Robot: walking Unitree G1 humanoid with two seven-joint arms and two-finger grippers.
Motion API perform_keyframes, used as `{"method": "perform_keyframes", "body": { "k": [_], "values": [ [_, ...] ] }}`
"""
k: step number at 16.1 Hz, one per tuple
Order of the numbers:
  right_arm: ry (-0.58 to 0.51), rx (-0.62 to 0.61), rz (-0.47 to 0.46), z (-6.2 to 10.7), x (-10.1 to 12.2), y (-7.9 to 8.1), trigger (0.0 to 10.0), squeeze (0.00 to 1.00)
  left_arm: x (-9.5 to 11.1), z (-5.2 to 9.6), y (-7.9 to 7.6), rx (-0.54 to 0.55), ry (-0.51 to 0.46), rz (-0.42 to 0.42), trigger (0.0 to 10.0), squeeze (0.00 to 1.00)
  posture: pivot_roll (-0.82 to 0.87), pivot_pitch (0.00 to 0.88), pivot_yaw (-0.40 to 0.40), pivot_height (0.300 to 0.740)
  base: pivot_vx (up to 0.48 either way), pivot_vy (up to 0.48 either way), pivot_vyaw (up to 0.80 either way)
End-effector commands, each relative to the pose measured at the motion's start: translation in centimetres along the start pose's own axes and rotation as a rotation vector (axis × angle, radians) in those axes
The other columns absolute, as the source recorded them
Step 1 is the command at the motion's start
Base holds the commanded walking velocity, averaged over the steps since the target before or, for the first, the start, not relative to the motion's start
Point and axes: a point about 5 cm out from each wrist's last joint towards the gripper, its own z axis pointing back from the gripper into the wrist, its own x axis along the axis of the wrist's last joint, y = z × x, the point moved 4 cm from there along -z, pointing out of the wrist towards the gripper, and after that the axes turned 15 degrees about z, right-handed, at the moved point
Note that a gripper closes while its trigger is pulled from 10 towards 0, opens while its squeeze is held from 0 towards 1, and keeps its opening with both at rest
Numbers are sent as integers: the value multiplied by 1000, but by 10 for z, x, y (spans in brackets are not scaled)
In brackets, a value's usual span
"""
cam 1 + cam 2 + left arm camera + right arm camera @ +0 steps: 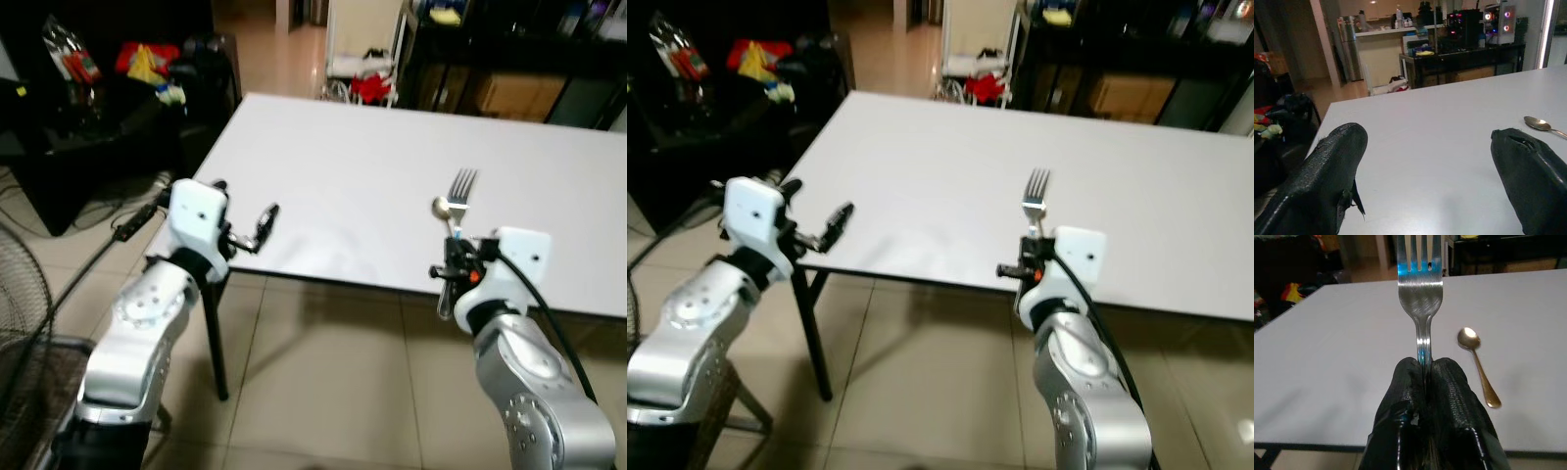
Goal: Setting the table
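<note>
We've got the right gripper clamped on the fork handle, tines up, over the near edge of the white table. Gold spoon lies on the table just beside. Left gripper spread wide, holding nothing, at the table's near-left corner.

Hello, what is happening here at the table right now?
The robot stands at the near edge of a white table, setting it. Its right gripper is shut on a fork, tines pointing away over the tabletop. A spoon already lies on the table beside it. The left gripper hovers open near the table's corner, holding nothing.
</note>
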Motion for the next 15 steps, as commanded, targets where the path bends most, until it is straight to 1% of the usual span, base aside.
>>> {"method": "perform_keyframes", "body": {
  "k": [1, 3, 5, 8, 10, 13, 15],
  "values": [
    [33, -28, 11, -2, -7, -6, 10000, 0, 0, -3, -6, -25, 1, -5, 10000, 0, 15, 0, -11, 740, 0, 379, 0],
    [48, -27, 16, -4, -9, -5, 10000, 0, 0, -4, -6, -25, 2, -7, 10000, 0, 16, 0, -8, 740, 0, 382, 0],
    [67, -11, -9, -5, -13, -3, 10000, 0, 0, -3, -7, -24, -6, 3, 10000, 0, 20, 0, -6, 740, 0, 0, 0],
    [91, 30, -85, -10, -15, 2, 10000, 0, -3, -4, -8, -16, 7, 26, 10000, 0, 24, 0, -6, 740, 0, 0, 0],
    [92, 63, -99, -15, -14, 7, 10000, 0, -2, -4, -11, -36, 1, 24, 10000, 0, 25, 0, -5, 740, 0, 0, 0],
    [91, 99, -91, -24, -12, 12, 10000, 0, -5, -4, -10, -35, 11, 32, 10000, 0, 29, 0, -11, 740, 282, 0, 0],
    [86, 105, -95, -27, -11, 14, 10000, 0, -5, -3, -10, -37, 13, 33, 10000, 0, 31, 0, -12, 740, 313, 0, 0]
  ]
}}
